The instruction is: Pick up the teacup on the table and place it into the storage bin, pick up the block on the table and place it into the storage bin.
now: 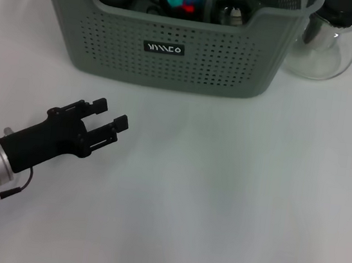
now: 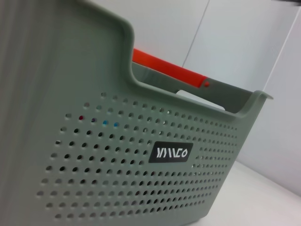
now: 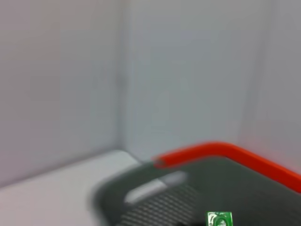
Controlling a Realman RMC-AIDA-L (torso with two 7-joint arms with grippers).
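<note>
Before storage bin [image 1: 171, 66], left hand [image 1: 114, 115] open, empty, touching nothing.

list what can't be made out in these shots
- Items inside the storage bin: in the head view the top edge cuts them off; dark round shapes and red-blue pieces, identities unclear.
- Glass pitcher: top cropped in the head view.
- Right gripper: in no view.
- Left wrist view: bin wall hides the contents.
- Left gripper: jaws open, empty.

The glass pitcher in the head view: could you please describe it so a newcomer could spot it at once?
Find the grey-green storage bin at the table's far edge. Just beyond its right end stands the glass pitcher, outside it. It alone is clear and rounded, with a black lid.
</note>
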